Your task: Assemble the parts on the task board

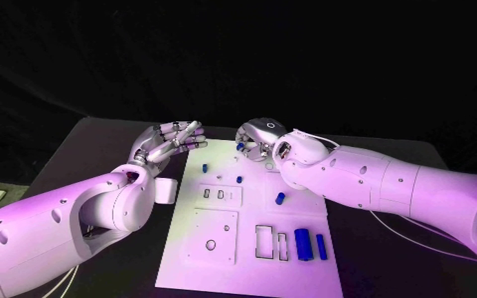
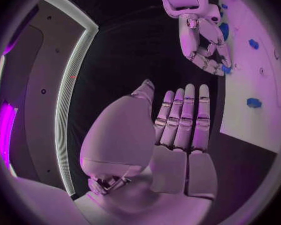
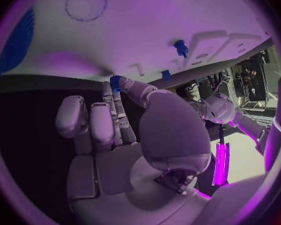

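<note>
Right hand (image 1: pixel 260 145) pinches small blue peg (image 3: pixel 115 80) at fingertips over task board (image 1: pixel 199 270); looks light, rigid, slippery — grip its sides. Left hand (image 1: pixel 169 143) released, empty.

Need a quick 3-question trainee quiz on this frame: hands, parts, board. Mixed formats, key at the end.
1. True or false: the left hand holds a blue part.
2. Where do the two long blue parts lie?
A. On the task board, at its near right, beside the rectangular cut-outs
B. On the black table, off the board
C. At the board's far edge, under the hands
3. Fill in: the small blue part at the board's far edge is pinched by the ___ hand.

Key:
1. False; its fingers are apart and hold nothing.
2. A
3. right; the right hand holds it at its fingertips.
</note>
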Robot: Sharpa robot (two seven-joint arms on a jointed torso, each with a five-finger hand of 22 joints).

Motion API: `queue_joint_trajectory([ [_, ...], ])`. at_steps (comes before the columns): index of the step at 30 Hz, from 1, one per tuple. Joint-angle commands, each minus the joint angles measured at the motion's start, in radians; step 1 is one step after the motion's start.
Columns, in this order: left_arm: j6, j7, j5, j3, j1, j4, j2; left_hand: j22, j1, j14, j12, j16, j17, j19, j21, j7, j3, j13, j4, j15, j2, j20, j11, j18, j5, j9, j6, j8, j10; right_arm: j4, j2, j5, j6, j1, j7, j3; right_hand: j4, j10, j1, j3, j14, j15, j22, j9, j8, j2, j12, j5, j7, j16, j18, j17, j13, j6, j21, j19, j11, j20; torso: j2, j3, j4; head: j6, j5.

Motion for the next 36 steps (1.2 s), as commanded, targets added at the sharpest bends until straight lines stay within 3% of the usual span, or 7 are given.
queue_joint_trajectory([
  [1, 0.018, 0.004, 0.001, 0.001, 0.002, 0.002, 0.002, -0.001, 0.004, 0.005, -0.002, -0.005, 0.001, 0.007, 0.0, 0.018, 0.006, -0.001, 0.0, 0.005, -0.002, 0.002, 0.0, 0.014, 0.0, -0.001, 0.002, -0.003, 0.005, -0.002, 0.002, -0.007, 0.014, 0.0, -0.006, 0.0, 0.005, -0.038, -0.007, -0.008, -0.007, 0.014, -0.03, -0.011, -0.022, -0.023, -0.002, 0.01, 0.016, -0.015, 0.009, -0.027, -0.007, -0.033, -0.024, -0.026, 0.014, 0.007, 0.0, 0.0005, -0.0025, -0.002, 0.002],
  [11, 0.019, 0.002, 0.001, 0.001, 0.002, 0.0, 0.0, -0.002, 0.004, 0.004, -0.004, -0.005, 0.001, 0.007, -0.001, 0.018, 0.006, -0.001, 0.0, 0.005, -0.003, 0.002, 0.0, 0.014, 0.0, -0.002, 0.002, -0.004, 0.005, 0.037, -0.036, -0.008, -0.013, 0.0, -0.004, 0.0, 0.002, -0.074, -0.008, -0.031, -0.022, 0.021, -0.069, -0.014, -0.044, -0.049, 0.004, 0.012, 0.019, -0.031, 0.02, -0.061, -0.017, -0.062, -0.059, -0.059, 0.022, 0.02, 0.0, 0.0022, -0.0015, -0.005, 0.002],
  [19, 0.018, 0.001, 0.001, 0.001, 0.002, -0.002, -0.006, -0.002, 0.004, 0.004, -0.004, -0.005, 0.001, 0.007, -0.001, 0.018, 0.006, -0.001, 0.0, 0.005, -0.003, 0.002, 0.0, 0.014, 0.0, -0.002, 0.002, -0.004, 0.005, 0.17, -0.175, 0.063, -0.049, 0.009, -0.01, 0.009, 0.009, -0.006, -0.004, -0.033, -0.011, 0.013, -0.029, -0.007, -0.041, -0.045, 0.043, 0.032, 0.015, -0.013, 0.013, -0.041, -0.008, -0.04, -0.034, -0.026, 0.01, 0.016, -0.002, 0.0028, -0.0084, 0.002, 0.0],
  [23, 0.018, 0.0, 0.001, 0.001, 0.002, -0.001, -0.009, -0.002, 0.004, 0.004, -0.005, -0.006, 0.002, 0.007, -0.001, 0.019, 0.006, -0.002, 0.0, 0.005, -0.003, 0.002, 0.0, 0.014, 0.0, -0.002, 0.002, -0.004, 0.005, 0.233, -0.258, 0.162, 0.0, 0.021, -0.017, 0.015, 0.032, 0.049, -0.042, -0.06, -0.005, 0.007, -0.012, -0.009, -0.057, -0.081, 0.065, 0.135, 0.012, -0.002, 0.009, -0.032, 0.002, -0.057, -0.024, -0.012, -0.004, 0.008, -0.004, 0.0057, -0.0171, 0.006, -0.002],
  [24, 0.018, 0.0, 0.001, 0.001, 0.002, -0.001, -0.009, -0.002, 0.004, 0.004, -0.005, -0.006, 0.002, 0.007, -0.001, 0.019, 0.006, -0.002, 0.0, 0.005, -0.003, 0.002, 0.0, 0.014, 0.0, -0.002, 0.002, -0.004, 0.005, 0.245, -0.277, 0.189, 0.017, 0.024, -0.02, 0.016, 0.052, 0.093, -0.073, -0.115, -0.002, 0.003, 0.003, -0.018, -0.091, -0.116, 0.088, 0.168, 0.016, 0.007, 0.006, -0.022, 0.019, -0.119, -0.016, 0.0, -0.003, 0.006, -0.004, 0.0067, -0.0193, 0.007, -0.003],
  [30, 0.019, 0.0, 0.001, 0.001, 0.002, 0.0, -0.012, -0.002, 0.004, 0.004, -0.005, -0.006, 0.002, 0.007, -0.001, 0.019, 0.006, -0.002, 0.0, 0.005, -0.003, 0.002, 0.0, 0.014, 0.0, -0.002, 0.002, -0.004, 0.005, 0.274, -0.357, 0.276, 0.098, 0.038, -0.027, 0.02, 0.077, 0.195, -0.049, -0.255, 0.014, -0.023, 0.059, 0.014, -0.057, -0.112, 0.214, 0.172, -0.013, 0.043, -0.006, 0.028, 0.126, -0.138, 0.018, 0.043, -0.034, -0.016, -0.006, 0.0119, -0.0299, 0.014, -0.008],
  [36, 0.02, 0.0, 0.001, 0.001, 0.002, 0.0, -0.011, -0.003, 0.004, 0.004, -0.006, -0.006, 0.002, 0.007, -0.002, 0.018, 0.006, -0.002, 0.0, 0.005, -0.003, 0.002, 0.0, 0.014, 0.0, -0.002, 0.002, -0.005, 0.005, 0.261, -0.381, 0.294, 0.15, 0.042, -0.037, 0.02, 0.124, 0.123, 0.026, -0.406, 0.062, -0.029, 0.137, 0.072, 0.019, -0.063, 0.831, 0.198, -0.018, 0.189, -0.023, 0.287, 0.721, -0.189, 0.065, 0.094, -0.04, -0.024, -0.006, 0.0159, -0.0337, 0.013, -0.012],
])
